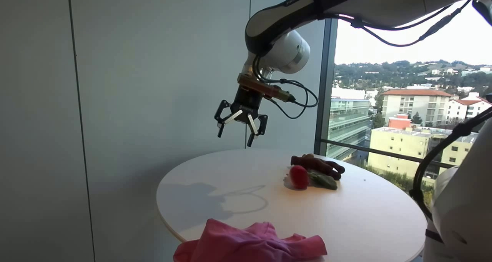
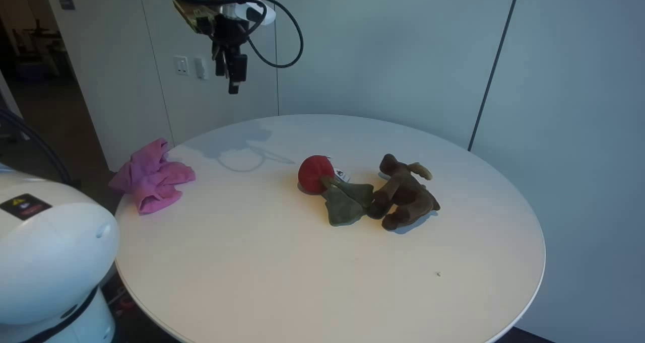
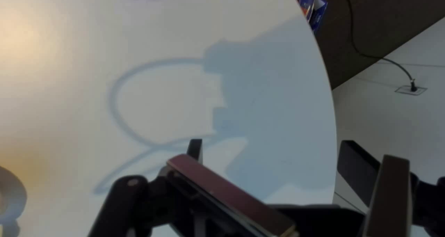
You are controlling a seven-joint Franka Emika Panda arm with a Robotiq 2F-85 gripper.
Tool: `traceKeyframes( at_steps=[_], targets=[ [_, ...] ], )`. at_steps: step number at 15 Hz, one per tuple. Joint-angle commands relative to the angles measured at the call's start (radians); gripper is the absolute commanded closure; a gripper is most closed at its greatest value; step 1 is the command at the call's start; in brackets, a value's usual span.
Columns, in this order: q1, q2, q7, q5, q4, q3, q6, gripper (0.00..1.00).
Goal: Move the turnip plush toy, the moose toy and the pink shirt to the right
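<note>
From the left in an exterior view, the pink shirt (image 2: 153, 177) lies crumpled at the edge of the round white surface (image 2: 302, 282). The pincer (image 2: 234, 80) hangs in the air, its fingers (image 3: 391, 195) spread apart. Then comes the turnip plush toy (image 2: 338, 194), green end rightward, just beside the moose toy (image 2: 404, 194).

The turnip plush toy (image 2: 342, 196), with a round red body and green leaves, lay on its side on the white table (image 2: 277, 277). Its leaves were just beside the moose toy (image 2: 404, 192), which was dark brown with a tan part and lay with its limbs spread. The pink shirt (image 2: 151, 177) was crumpled into a loose heap at the table edge, well apart from both toys.
</note>
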Motion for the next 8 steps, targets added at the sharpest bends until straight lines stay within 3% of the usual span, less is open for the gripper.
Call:
traceKeyframes(
  at_steps=[1,5,8],
  targets=[
    [0.027,-0.05,-0.154,0.13,-0.036,0.003,-0.1,0.0],
    [0.046,-0.056,-0.283,0.198,-0.048,0.005,-0.288,0.0],
    [0.047,-0.044,-0.338,0.17,-0.065,0.026,-0.443,0.0]
  ],
)
